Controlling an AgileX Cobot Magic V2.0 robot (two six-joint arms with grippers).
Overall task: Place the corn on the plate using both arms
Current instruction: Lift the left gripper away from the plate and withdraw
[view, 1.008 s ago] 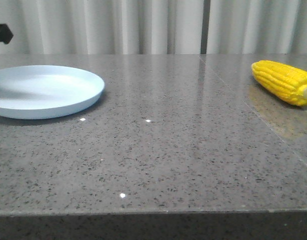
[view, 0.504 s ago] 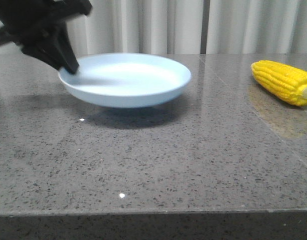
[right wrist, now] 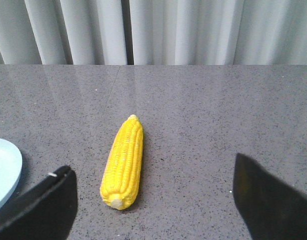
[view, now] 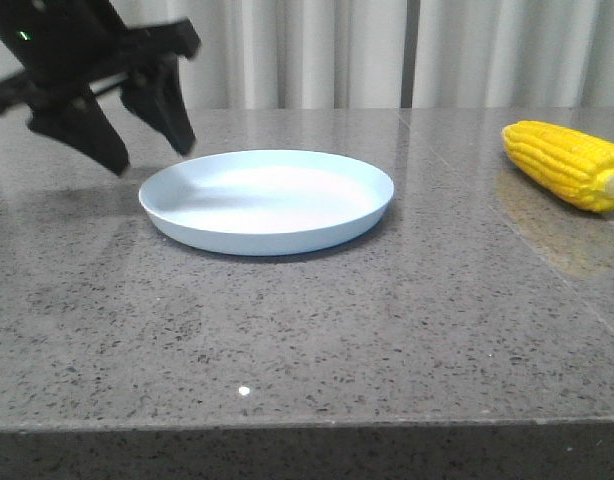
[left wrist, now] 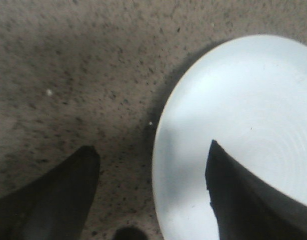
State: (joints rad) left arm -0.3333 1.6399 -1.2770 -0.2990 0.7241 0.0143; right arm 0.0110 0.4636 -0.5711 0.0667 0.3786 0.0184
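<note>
Pale blue plate (view: 267, 200) sits mid-table, left gripper (view: 147, 130) spread wide and released beside its rim; corn (right wrist: 123, 162) lies apart, so the empty, wide-spread right gripper (right wrist: 153, 200) should straddle its middle squarely.

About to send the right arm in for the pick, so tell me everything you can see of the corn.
The corn is a bright yellow cob with neat lengthwise rows of kernels, glossy like plastic, tapering to a point at one end and ending in a pale round stub at the other. It lies flat on its side on the grey speckled table, far right in the front view, well apart from the plate. Nothing touches it. The open right gripper faces it, stub end nearest.
</note>
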